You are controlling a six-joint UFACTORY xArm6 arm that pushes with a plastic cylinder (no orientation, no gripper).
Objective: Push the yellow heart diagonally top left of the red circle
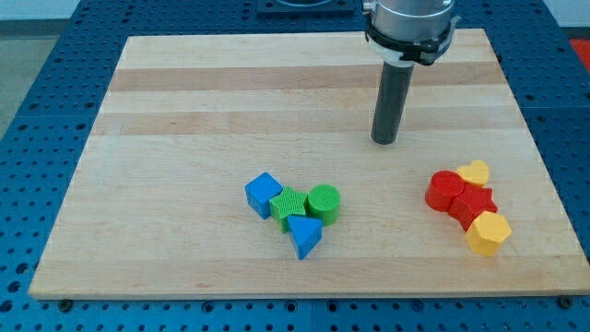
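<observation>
Small light rigid yellow plastic heart (475,171) touches red plastic circle (446,190) nr desk's (184,111) right edge; my tip (383,140), no gripper, should push its right side.

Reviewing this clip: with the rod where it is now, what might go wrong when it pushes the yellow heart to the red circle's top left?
1. The yellow heart-shaped block touches the red round block on its upper right, so a leftward push may drag the circle along.
2. The red star-shaped block and yellow hexagonal block crowd close below; a deep approach could scatter them.
3. My tip stands up and left of the cluster, on the wrong side; it likely needs a detour around it.
</observation>
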